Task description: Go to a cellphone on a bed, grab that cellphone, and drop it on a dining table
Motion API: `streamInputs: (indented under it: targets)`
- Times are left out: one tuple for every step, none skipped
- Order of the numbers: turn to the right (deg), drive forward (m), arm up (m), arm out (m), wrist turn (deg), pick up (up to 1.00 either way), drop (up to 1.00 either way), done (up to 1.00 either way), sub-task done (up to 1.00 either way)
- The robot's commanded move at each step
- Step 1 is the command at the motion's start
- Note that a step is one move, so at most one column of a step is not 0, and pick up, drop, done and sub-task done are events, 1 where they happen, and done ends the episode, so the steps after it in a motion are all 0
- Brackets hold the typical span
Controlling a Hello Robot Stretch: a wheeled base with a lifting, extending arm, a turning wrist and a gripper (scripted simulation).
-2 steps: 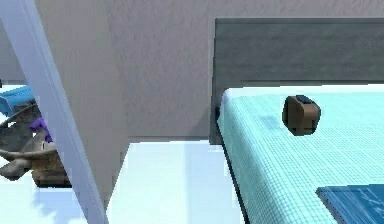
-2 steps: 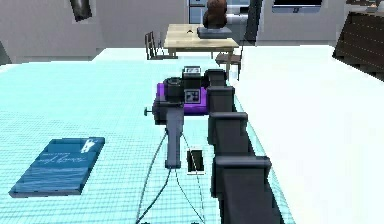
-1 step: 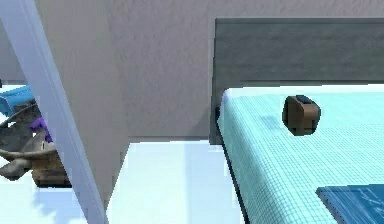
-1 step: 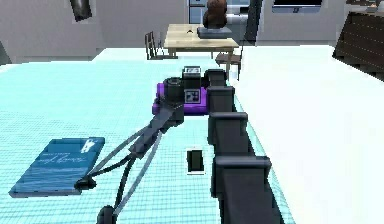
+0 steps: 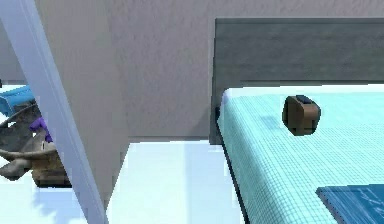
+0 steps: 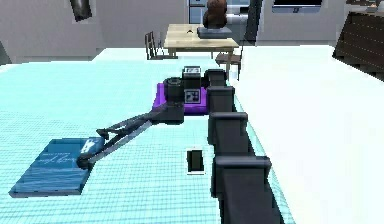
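Grab step, I'd say. The small dark flat cellphone [image 6: 196,160] lies on the pale turquoise bed cover [image 6: 60,105], just beside the dark square arm bar [image 6: 232,135]. The gripper [image 6: 84,153] ends at a blue flat pad [image 6: 48,170], apart from the cellphone; can't tell if it holds anything. Next, prob: bring fingertips back to the cellphone. Dark grey headboard [image 5: 300,45] close ahead. Light wooden dining table [image 6: 200,40] is well beyond the bed's far edge.

No word, number or sign can be read anywhere, and the black marks on the small white squares [image 6: 190,93] at the arm's [image 6: 238,160] far end spell nothing legible.
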Motion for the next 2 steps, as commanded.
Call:
streamInputs:
  targets:
    - [0.0,0.00,0.00,0.00,45.0,0.00,0.00,0.00,0.00]
    - [0.0,0.00,0.00,0.00,45.0,0.00,0.00,0.00,0.00]
